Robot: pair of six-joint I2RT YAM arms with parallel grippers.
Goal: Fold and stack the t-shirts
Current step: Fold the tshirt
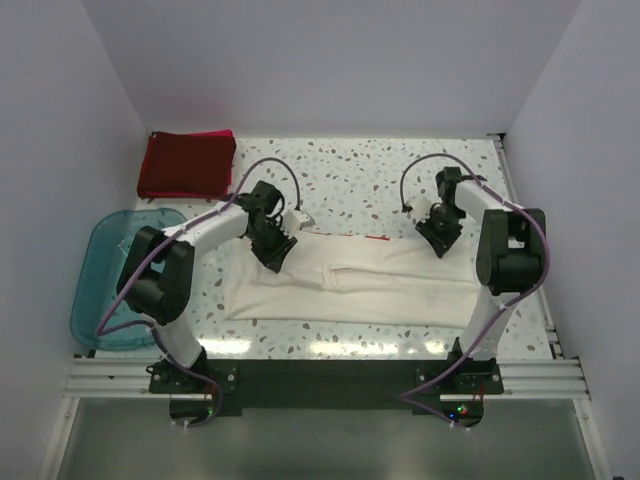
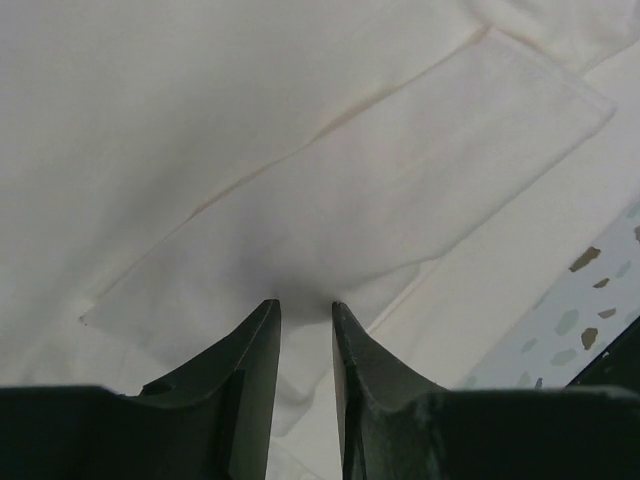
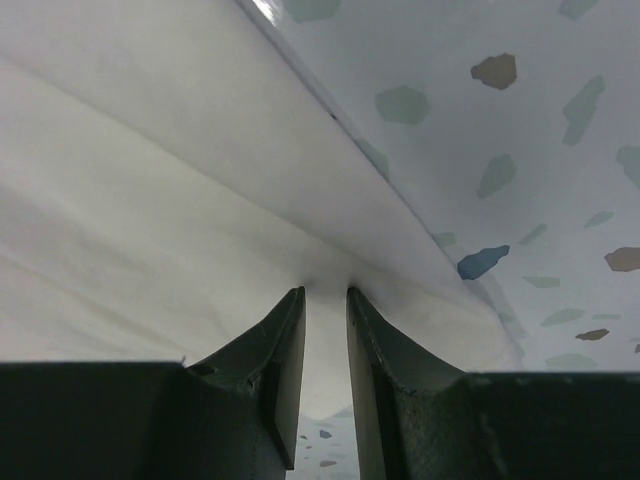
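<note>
A cream-white t-shirt [image 1: 380,285] lies folded into a long band across the middle of the table, with a sliver of red print [image 1: 377,237] showing at its far edge. My left gripper [image 1: 275,250] points down onto the band's far left part. In the left wrist view its jaws [image 2: 305,305] stand a narrow gap apart, tips pressed into the cloth [image 2: 330,180]. My right gripper [image 1: 438,238] is at the far right edge, and its jaws [image 3: 326,292] are over the cloth with a narrow gap. A folded dark red t-shirt [image 1: 185,165] lies at the far left on a pink one [image 1: 222,133].
A translucent teal plastic tub [image 1: 110,280] sits at the table's left edge, beside the left arm's base. White walls close in the table on the left, back and right. Speckled tabletop [image 1: 350,180] shows beyond the band.
</note>
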